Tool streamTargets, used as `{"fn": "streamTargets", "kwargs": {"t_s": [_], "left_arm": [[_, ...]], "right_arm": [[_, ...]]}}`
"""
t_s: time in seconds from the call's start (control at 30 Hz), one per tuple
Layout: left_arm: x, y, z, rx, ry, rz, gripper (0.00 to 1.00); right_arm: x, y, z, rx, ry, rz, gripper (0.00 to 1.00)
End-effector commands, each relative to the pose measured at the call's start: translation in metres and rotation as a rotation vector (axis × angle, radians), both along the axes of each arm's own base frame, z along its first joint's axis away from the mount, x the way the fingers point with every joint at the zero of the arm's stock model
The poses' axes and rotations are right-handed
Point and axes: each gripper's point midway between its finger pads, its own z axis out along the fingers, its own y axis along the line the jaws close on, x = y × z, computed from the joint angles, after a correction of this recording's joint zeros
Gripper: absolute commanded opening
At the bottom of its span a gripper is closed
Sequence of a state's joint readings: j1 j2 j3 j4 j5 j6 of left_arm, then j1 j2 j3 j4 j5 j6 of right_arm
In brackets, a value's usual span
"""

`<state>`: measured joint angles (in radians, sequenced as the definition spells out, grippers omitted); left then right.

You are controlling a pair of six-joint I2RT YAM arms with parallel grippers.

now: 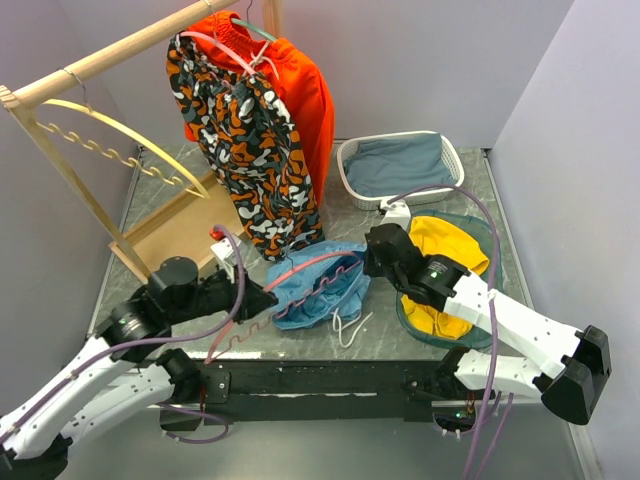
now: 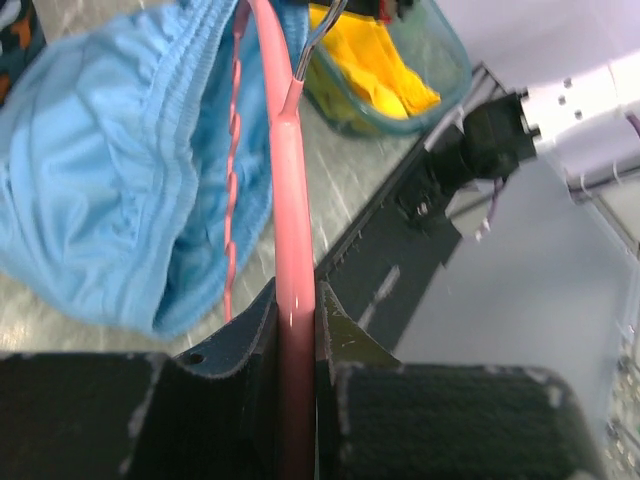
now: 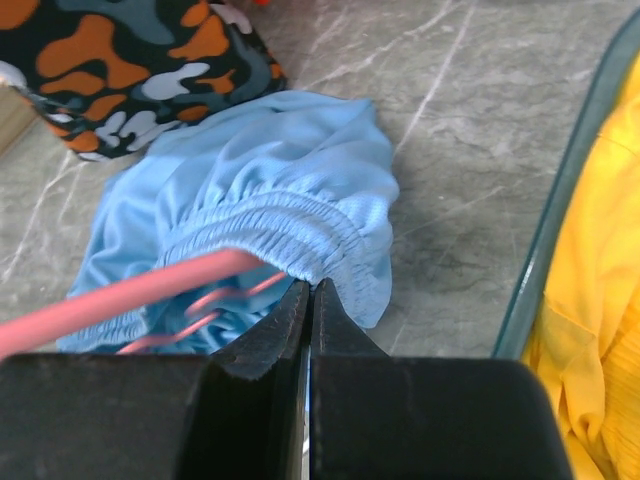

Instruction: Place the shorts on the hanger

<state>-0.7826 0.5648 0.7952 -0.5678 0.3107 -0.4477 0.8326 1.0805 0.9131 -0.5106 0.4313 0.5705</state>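
Beneath both sets of jaws lay the grey marbled table (image 1: 385, 335). Far beyond the left jaws, at the back left, stood a wooden rack (image 1: 120, 45). A yellow hanger (image 1: 125, 122) hung on its rail, and so did orange shorts (image 1: 310, 100) with camouflage shorts (image 1: 250, 160) in front of them. The camouflage hem reached down to just beyond the gap between the two grippers. Past the right jaws sat a white basket (image 1: 352, 185) holding a grey-blue cloth (image 1: 400, 165). A clear tub (image 1: 488, 232) with a yellow cloth (image 1: 440, 245) in it sat just to the right of those jaws, under the right arm.

Between the two grippers the shorts (image 1: 320, 290) lay bunched on the table, light blue, with the gathered waistband turned toward the right jaws. The hanger (image 1: 310, 262), thin and pink, spanned the gap from one gripper to the other. Its upper arc ran across the shorts, and its notched lower bar sat partly inside the fabric.

The left gripper (image 2: 297, 300) was closed to a narrow slot, clamped on the hanger's pink bar, which ran straight out from between the jaws. The shorts lay just to the left of that bar in the wrist view. The right gripper (image 3: 308, 295) had its jaws pressed fully together, and they pinched the edge of the elastic waistband at their tips. The hanger's end lay just to their left, entering the waist opening. A white drawstring (image 1: 345, 325) trailed loose on the table, nearer than either set of jaws.
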Motion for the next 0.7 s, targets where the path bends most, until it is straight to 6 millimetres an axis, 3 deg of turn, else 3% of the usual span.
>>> {"fn": "streamTargets", "kwargs": {"t_s": [0.0,0.1,0.17,0.33,0.37,0.43,0.47,0.63,0.67], "left_arm": [[0.033,-0.019,0.023,-0.144,-0.124,0.076,0.01],[0.038,-0.024,0.039,-0.173,-0.131,0.088,0.01],[0.044,-0.027,0.038,-0.213,-0.136,0.126,0.01],[0.050,-0.045,0.018,-0.276,-0.092,0.174,0.01],[0.043,-0.056,0.001,-0.262,-0.079,0.147,0.01],[0.041,-0.066,-0.001,-0.281,-0.113,0.157,0.01],[0.038,-0.072,-0.015,-0.245,-0.125,0.164,0.01],[0.036,-0.082,-0.022,-0.285,-0.187,0.204,0.01],[0.037,-0.081,-0.028,-0.280,-0.188,0.210,0.01]], "right_arm": [[0.007,0.017,0.033,0.073,-0.048,0.045,0.00],[0.007,0.025,0.033,0.090,-0.025,0.062,0.00],[0.007,0.027,0.034,0.101,-0.018,0.062,0.00],[0.006,0.039,0.043,0.160,-0.015,0.090,0.00],[0.005,0.042,0.040,0.159,-0.004,0.097,0.00],[0.006,0.044,0.039,0.166,0.015,0.087,0.00],[0.007,0.044,0.033,0.160,0.033,0.072,0.00],[0.006,0.035,0.009,0.117,0.114,0.009,0.10],[0.006,0.033,0.004,0.118,0.132,-0.011,0.18]]}}
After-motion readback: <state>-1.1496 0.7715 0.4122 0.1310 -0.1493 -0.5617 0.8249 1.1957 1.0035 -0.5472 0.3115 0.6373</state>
